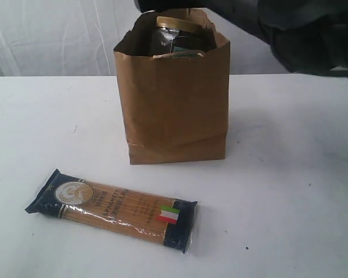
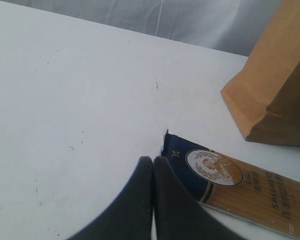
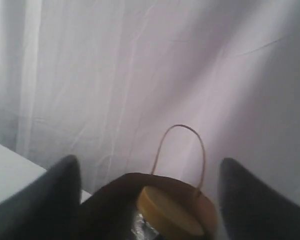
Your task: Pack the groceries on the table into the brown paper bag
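Over on the left, the left gripper (image 2: pixel 152 162) is sitting pinched closed and empty up in the air. The navy spaghetti packet (image 1: pixel 113 209) is lying flat on the desk (image 1: pixel 290 174) in front of the brown paper bag (image 1: pixel 174 110), waiting to be packed. The tan-lidded jar (image 1: pixel 177 26) is standing inside the bag, and the right gripper (image 3: pixel 149 160) is hanging wide open above, holding nothing.

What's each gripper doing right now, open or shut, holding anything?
Left gripper: shut, empty, up in the air.
Right gripper: open, empty, above the brown paper bag.
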Motion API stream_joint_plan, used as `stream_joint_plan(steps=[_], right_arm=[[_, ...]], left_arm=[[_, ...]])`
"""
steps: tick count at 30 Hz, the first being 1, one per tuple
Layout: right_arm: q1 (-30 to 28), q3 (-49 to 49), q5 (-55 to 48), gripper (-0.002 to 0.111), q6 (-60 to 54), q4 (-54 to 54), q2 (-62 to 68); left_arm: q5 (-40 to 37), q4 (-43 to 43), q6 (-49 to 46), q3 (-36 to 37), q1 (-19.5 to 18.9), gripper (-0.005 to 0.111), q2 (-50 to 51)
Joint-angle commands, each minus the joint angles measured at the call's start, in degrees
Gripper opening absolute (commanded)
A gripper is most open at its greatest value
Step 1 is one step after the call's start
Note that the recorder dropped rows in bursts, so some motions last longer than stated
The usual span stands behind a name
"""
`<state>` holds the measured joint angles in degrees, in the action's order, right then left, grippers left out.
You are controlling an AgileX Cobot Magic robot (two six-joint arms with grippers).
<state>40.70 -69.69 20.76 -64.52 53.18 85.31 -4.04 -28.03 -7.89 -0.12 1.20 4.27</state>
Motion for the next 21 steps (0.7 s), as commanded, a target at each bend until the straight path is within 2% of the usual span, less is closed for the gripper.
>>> stream_joint_plan(steps=[1, 3, 4, 5, 6, 8, 10, 13, 15, 17, 18, 20, 21], right_arm=[[-0.17, -0.28, 5.55, 0.033, -18.58, 21.39, -3.97], [-0.17, -0.24, 7.80, 0.008, -24.68, 28.78, -5.79], [-0.17, -0.24, 11.92, 0.000, -31.15, 33.29, -7.34], [-0.17, -0.24, 13.96, 0.000, -34.41, 34.46, -7.77], [-0.17, -0.24, 19.91, 0.000, -45.56, 35.97, -8.17], [-0.91, 0.22, 29.75, 0.000, -58.21, 38.17, -8.04], [-4.31, 3.42, 36.03, 0.000, -58.21, 38.33, -7.95], [-11.44, 8.74, 36.30, 0.000, -56.26, 45.19, -8.10], [-16.87, 12.09, 34.04, 0.000, -38.22, 46.76, -10.51], [-23.52, 17.14, 24.32, 0.000, -7.86, 45.65, -14.57], [-27.41, 19.55, 19.17, 0.000, 10.28, 40.47, -16.37], [-33.93, 23.38, 13.85, 0.000, 49.24, 24.02, -18.46], [-38.71, 26.09, 15.38, 0.000, 82.33, 1.04, -19.05]], left_arm=[[0.06, -0.65, 0.17, 0.12, 0.26, 0.000, -0.28], [0.06, -0.65, 0.17, 0.12, 0.26, 0.000, -0.28], [0.06, -0.65, 0.17, 0.12, 0.26, 0.000, -0.28], [0.06, -0.65, 0.17, 0.12, 0.26, 0.000, -0.28], [0.06, -0.65, 0.17, 0.12, 0.26, 0.000, -0.28], [0.06, -0.65, 0.17, 0.12, 0.26, 0.000, -0.28], [0.06, -0.65, 0.17, 0.12, 0.26, 0.000, -0.28], [0.06, -0.65, 0.17, 0.12, 0.26, 0.000, -0.28], [0.06, -0.65, 0.17, 0.12, 0.26, 0.000, -0.28], [0.06, -0.65, 0.17, 0.12, 0.26, 0.000, -0.28], [0.06, -0.65, 0.17, 0.12, 0.26, 0.000, -0.28], [0.06, -0.65, 0.17, 0.12, 0.26, 0.000, -0.28], [0.06, -0.65, 0.17, 0.12, 0.26, 0.000, -0.28]])
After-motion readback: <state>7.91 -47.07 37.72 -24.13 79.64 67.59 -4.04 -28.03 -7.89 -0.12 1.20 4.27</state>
